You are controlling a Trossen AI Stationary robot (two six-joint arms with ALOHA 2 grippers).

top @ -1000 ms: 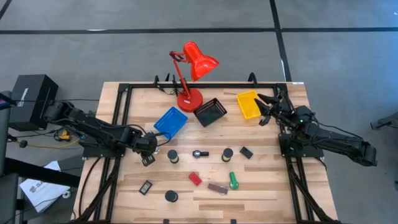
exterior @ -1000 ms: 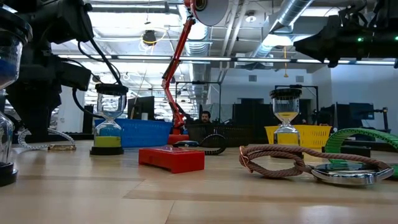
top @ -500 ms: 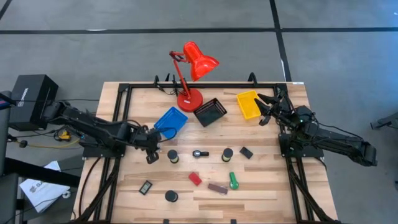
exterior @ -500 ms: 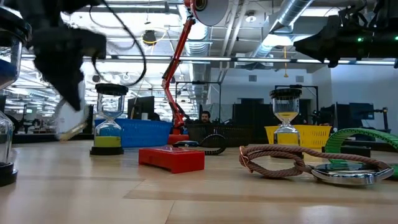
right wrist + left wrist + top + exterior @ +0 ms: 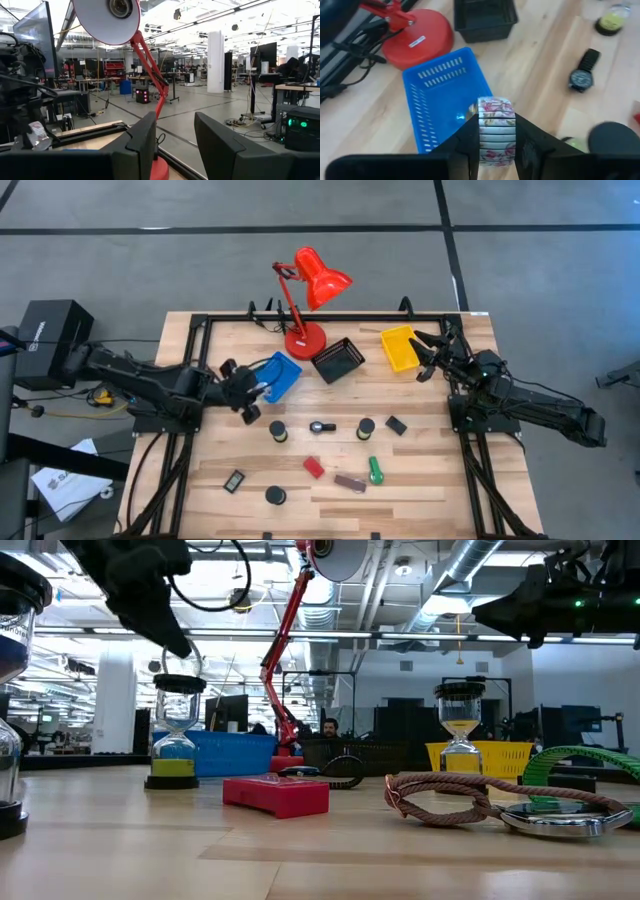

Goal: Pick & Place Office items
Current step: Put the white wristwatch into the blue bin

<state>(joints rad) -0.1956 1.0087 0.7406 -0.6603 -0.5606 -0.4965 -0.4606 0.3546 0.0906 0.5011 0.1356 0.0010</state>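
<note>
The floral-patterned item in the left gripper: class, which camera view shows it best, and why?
The left wrist view: the floral item fills the centre, clamped between the left gripper's fingers above the blue tray. The high view hides it, the low view shows only a loop of it, and the right wrist view glimpses it small.

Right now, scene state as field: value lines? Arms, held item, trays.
left gripper: shut on floral-patterned item, over the blue tray
right gripper: open, empty, beside the yellow tray
black tray: between blue and yellow trays
red lamp: behind the trays
on table: red block, green watch, brown braided band
</note>
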